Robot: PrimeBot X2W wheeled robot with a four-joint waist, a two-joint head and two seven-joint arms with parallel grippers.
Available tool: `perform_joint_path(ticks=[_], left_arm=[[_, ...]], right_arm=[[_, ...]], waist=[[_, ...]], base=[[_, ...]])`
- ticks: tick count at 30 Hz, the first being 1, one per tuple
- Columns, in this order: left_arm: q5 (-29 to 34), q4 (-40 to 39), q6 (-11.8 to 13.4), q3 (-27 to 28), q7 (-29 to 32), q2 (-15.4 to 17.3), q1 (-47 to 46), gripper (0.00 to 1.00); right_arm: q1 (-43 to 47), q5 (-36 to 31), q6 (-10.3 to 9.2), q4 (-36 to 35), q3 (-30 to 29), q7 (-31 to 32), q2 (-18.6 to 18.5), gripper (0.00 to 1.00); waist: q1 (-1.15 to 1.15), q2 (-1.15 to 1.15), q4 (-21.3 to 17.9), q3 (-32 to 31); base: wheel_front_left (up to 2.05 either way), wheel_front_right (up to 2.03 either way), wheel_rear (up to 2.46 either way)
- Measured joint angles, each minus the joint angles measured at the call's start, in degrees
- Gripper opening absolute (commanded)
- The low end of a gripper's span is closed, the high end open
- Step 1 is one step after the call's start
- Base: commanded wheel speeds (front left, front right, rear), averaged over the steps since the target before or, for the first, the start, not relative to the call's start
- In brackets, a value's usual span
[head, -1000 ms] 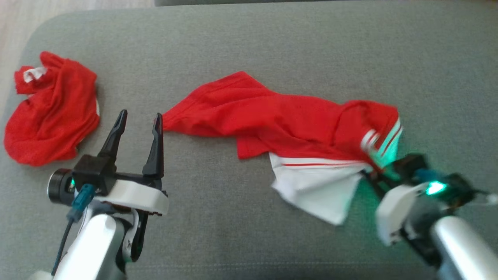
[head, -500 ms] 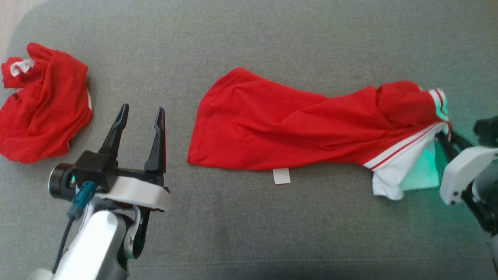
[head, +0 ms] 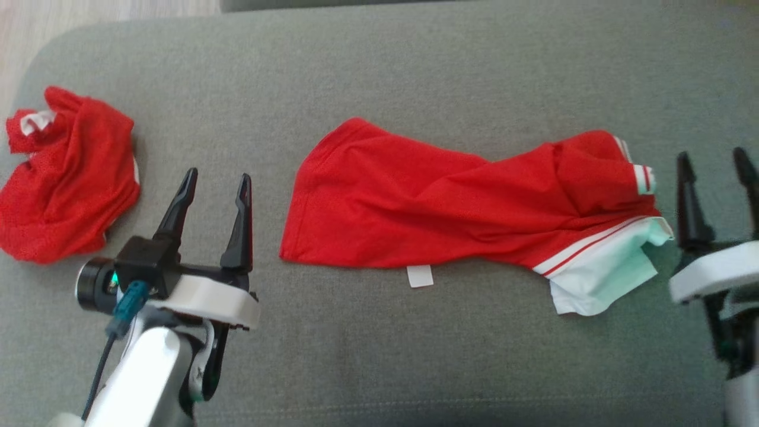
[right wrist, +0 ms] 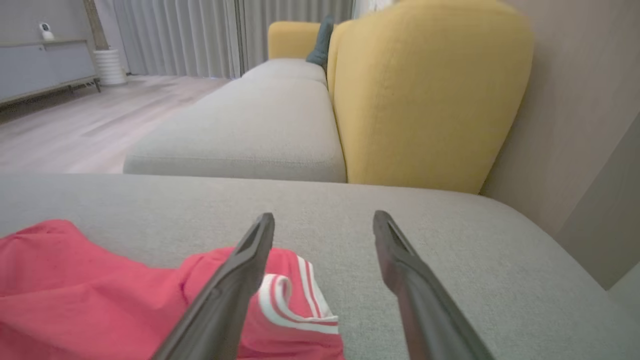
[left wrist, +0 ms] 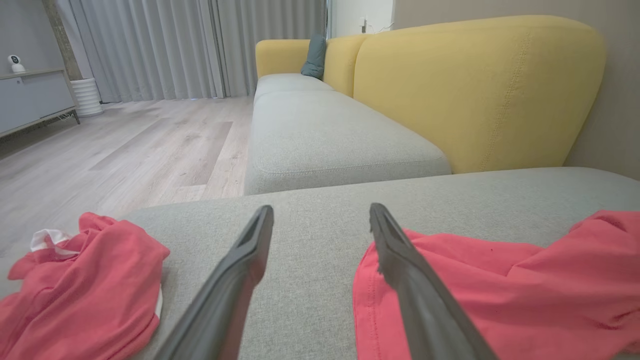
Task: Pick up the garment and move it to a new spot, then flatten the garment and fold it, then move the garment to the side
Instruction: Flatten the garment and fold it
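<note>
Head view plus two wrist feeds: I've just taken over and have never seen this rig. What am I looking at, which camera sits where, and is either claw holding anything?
You are driving a two-armed robot. The head view looks down from its head onto a grey sofa cushion. The dark two-fingered claws are its grippers: the left gripper at lower left and the right gripper at the right edge. Each wrist view comes from a camera on that arm's wrist and looks along its own two fingers, toward a yellow backrest. On the cushion lie a stretched-out red garment with white striped trim, between the grippers, and a crumpled red garment at far left. Both grippers are open and hold nothing.
</note>
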Motion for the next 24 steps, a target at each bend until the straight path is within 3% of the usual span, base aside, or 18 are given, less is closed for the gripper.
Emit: perform_joint_path(ticks=[8, 15, 24], left_arm=[[-0.1, -0.3, 1.0, 0.0, 0.1, 0.5, 4.6, 1.00], [-0.6, -1.2, 1.6, 0.0, 0.2, 0.7, 5.9, 1.00], [-0.6, -1.5, 2.0, -0.1, 0.7, 1.1, 6.9, 1.00]], right_arm=[[6.8, -1.5, 0.00, -7.4, 3.8, -0.9, 6.5, 1.00], [10.0, -0.6, 0.00, -8.5, 7.9, -0.2, 8.1, 1.00], [10.9, 0.1, 0.00, -9.3, 8.3, 0.2, 8.4, 1.00]], waist=[[0.00, 0.00, -0.8, -3.5], [0.00, 0.00, -1.1, -4.9], [0.00, 0.00, -0.9, -5.4]], base=[[0.00, 0.00, 0.00], [0.00, 0.00, 0.00], [0.00, 0.00, 0.00]])
